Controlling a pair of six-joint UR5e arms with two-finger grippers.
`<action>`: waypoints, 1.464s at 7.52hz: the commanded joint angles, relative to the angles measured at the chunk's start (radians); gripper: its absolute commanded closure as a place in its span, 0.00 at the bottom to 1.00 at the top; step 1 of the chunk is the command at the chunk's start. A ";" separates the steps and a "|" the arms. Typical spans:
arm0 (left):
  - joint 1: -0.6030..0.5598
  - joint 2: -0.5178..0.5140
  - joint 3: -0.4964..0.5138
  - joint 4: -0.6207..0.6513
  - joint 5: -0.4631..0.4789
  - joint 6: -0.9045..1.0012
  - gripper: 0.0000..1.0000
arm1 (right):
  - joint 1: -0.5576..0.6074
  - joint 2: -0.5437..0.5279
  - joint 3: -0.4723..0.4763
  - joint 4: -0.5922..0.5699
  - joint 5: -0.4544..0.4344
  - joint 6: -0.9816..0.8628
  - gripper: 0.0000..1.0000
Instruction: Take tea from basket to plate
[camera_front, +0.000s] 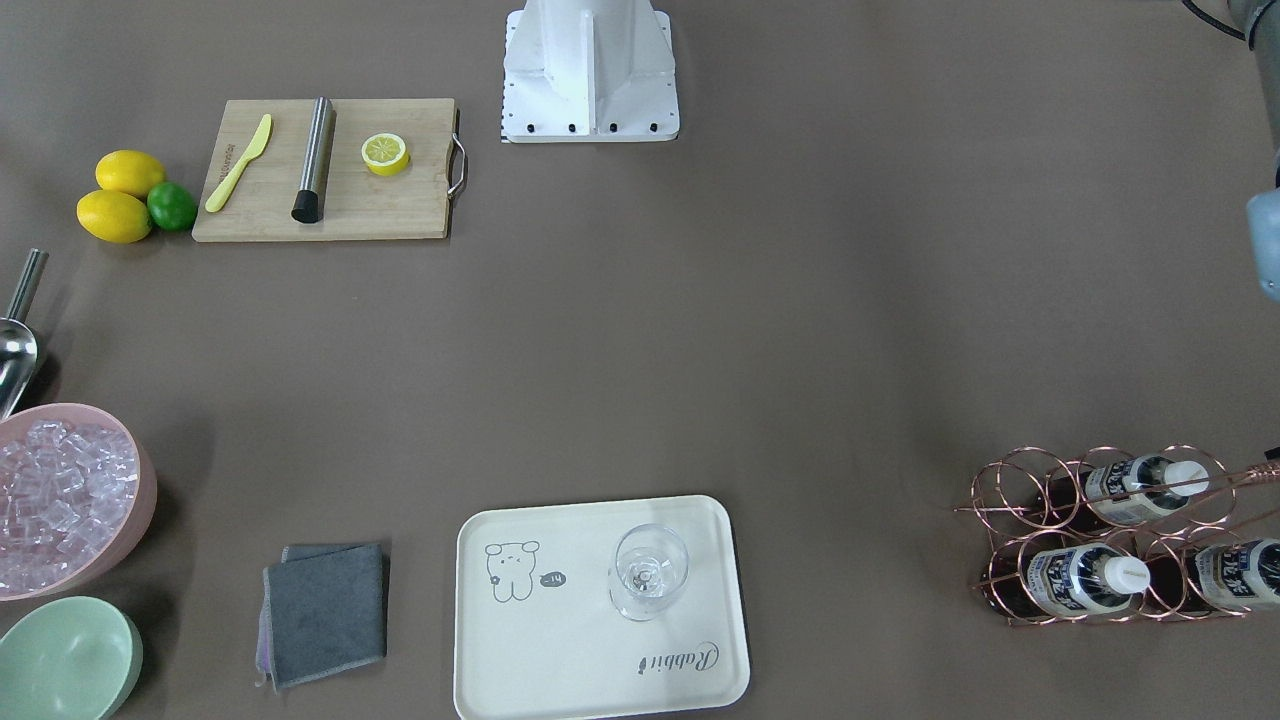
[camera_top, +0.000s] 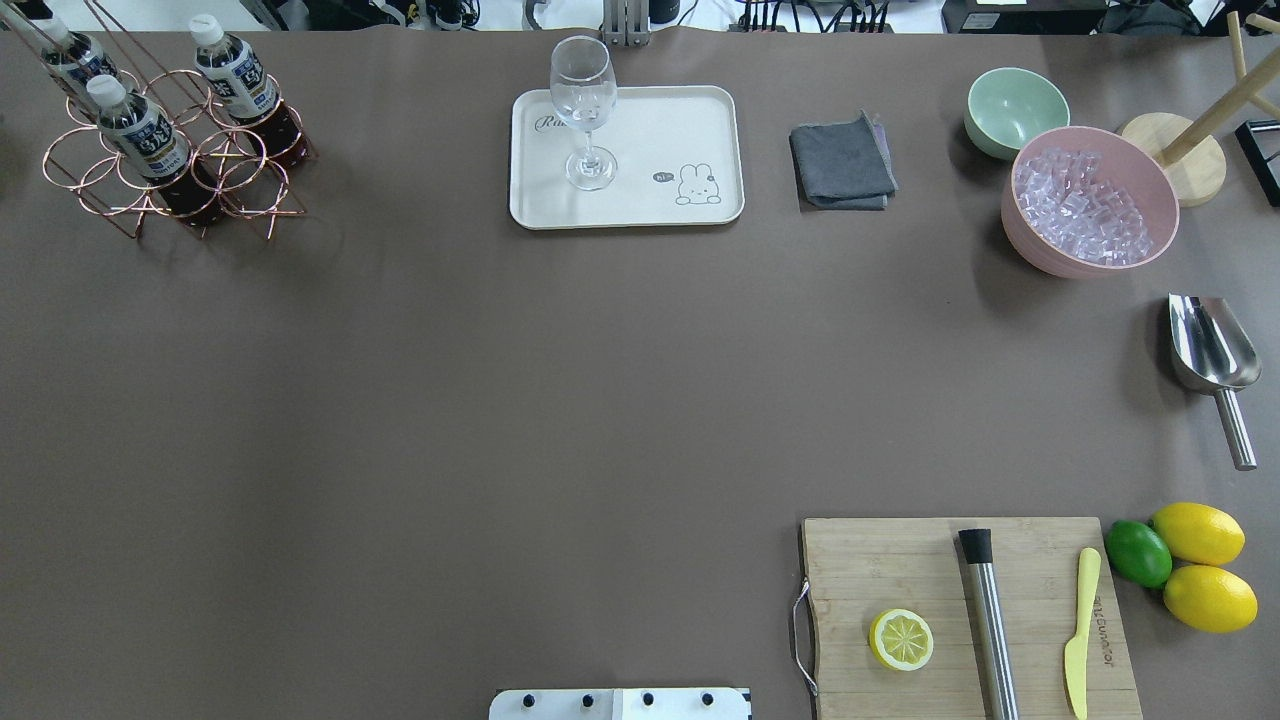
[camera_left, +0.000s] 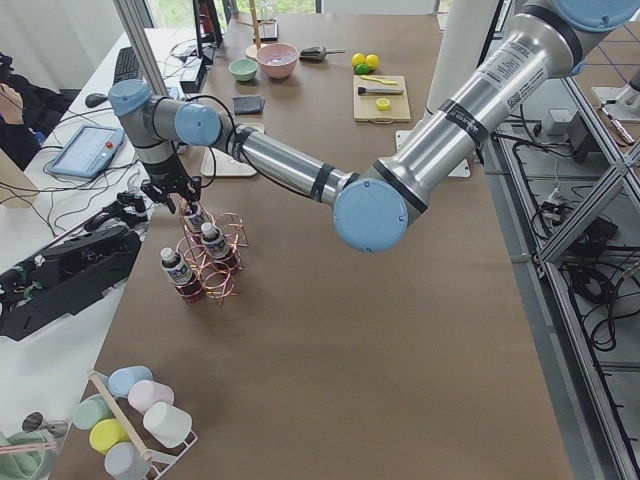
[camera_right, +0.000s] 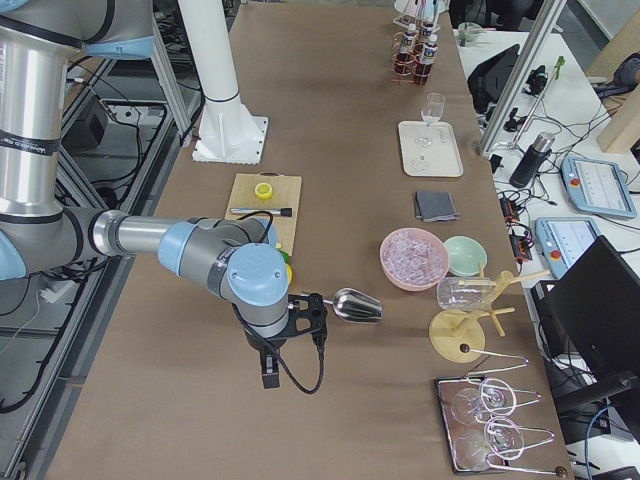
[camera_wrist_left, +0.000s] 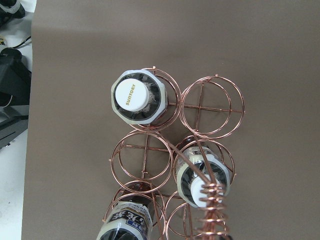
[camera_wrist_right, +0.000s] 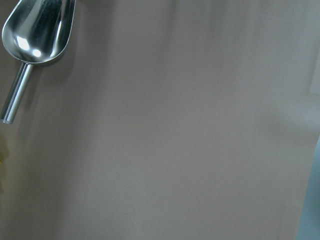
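Three tea bottles (camera_top: 141, 132) upright in basket (camera_top: 232, 172); plate (camera_top: 640, 140) well apart

Brown-covered table (camera_top: 500, 400); white side desk (camera_right: 580, 120); aluminium frame post (camera_left: 140, 35).

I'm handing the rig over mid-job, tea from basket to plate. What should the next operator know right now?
Left tool: hovers over the copper wire basket; I cannot tell if it is open or shut.
Right tool: over bare table near the steel scoop; state also unclear.
Things: all three small clear bottles of brown tea stand in the basket's ring cells. The cream rectangular plate carries only a clear glass.
Done: no bottle is on the plate yet.
Left: grasp one bottle, lift it out, set it on the plate beside the glass.
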 joint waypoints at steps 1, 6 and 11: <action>-0.025 0.005 -0.009 0.002 -0.044 0.002 1.00 | 0.000 0.000 0.000 0.000 0.000 0.000 0.00; -0.046 0.043 -0.170 0.066 -0.055 0.026 1.00 | 0.003 0.000 0.000 -0.003 0.000 -0.002 0.00; 0.070 0.052 -0.642 0.297 -0.079 -0.304 1.00 | 0.003 -0.002 0.003 -0.006 0.000 -0.002 0.00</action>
